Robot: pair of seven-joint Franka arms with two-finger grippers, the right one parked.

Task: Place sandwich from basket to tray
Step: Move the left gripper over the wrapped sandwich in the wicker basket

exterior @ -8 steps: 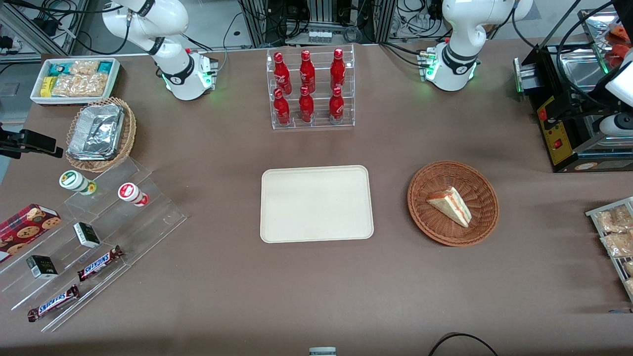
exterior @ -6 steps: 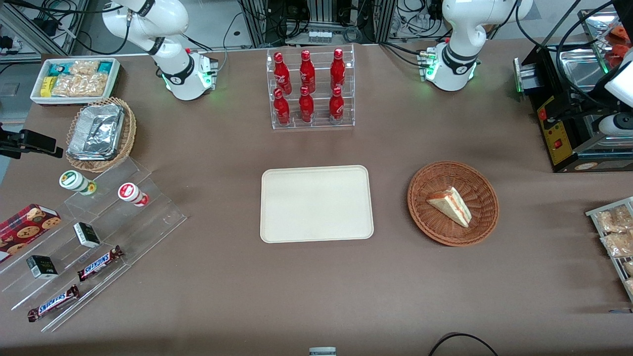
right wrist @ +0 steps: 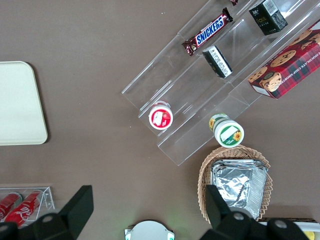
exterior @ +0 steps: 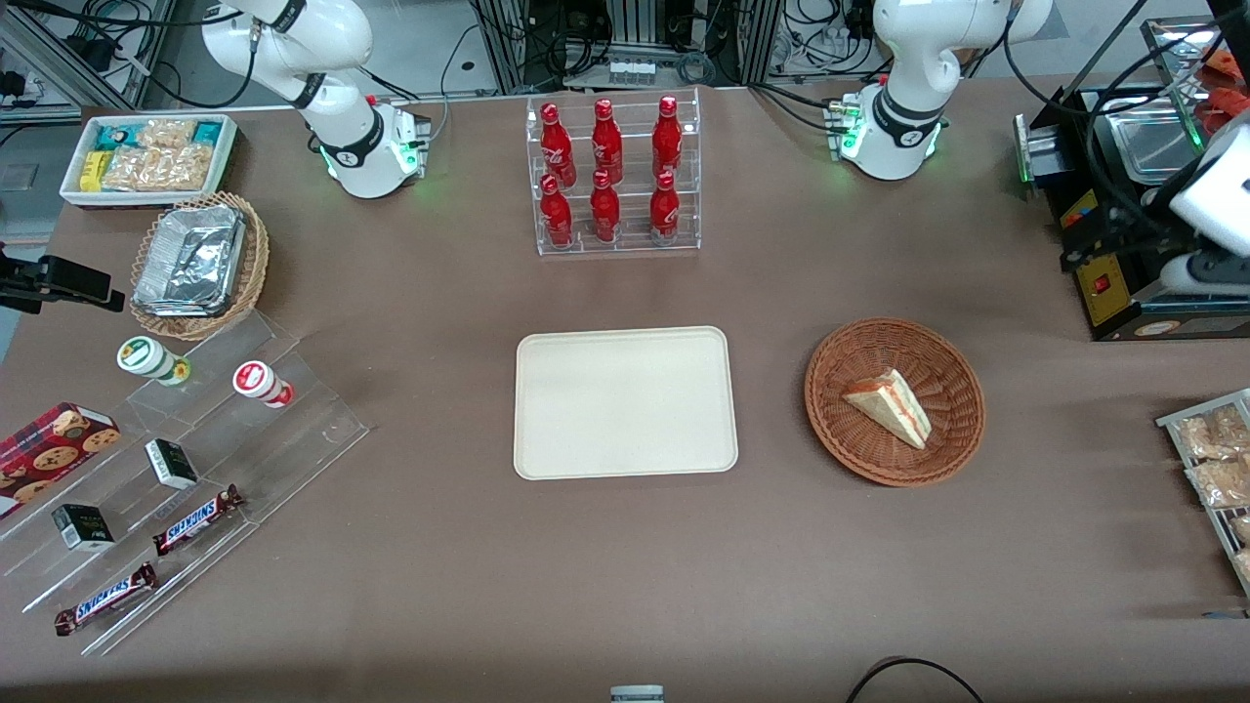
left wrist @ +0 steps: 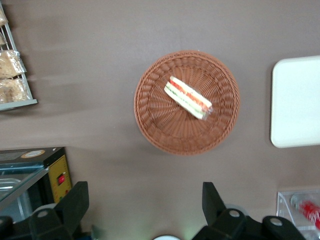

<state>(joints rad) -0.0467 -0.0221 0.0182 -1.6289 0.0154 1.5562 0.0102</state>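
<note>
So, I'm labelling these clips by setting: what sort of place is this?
Probably a robotics lab mocked up as a snack counter: red bottles in a clear rack, Snickers bars on acrylic steps, equipment racks past the table. The gripper hangs open above the basket.

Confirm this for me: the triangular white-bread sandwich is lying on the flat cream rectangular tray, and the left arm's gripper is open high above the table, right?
Not quite. The triangular white-bread sandwich lies in the round reddish-brown wicker basket, not on the flat cream rectangular tray, which holds nothing, as the front view shows. The left arm's gripper is indeed open high above the table.
</note>
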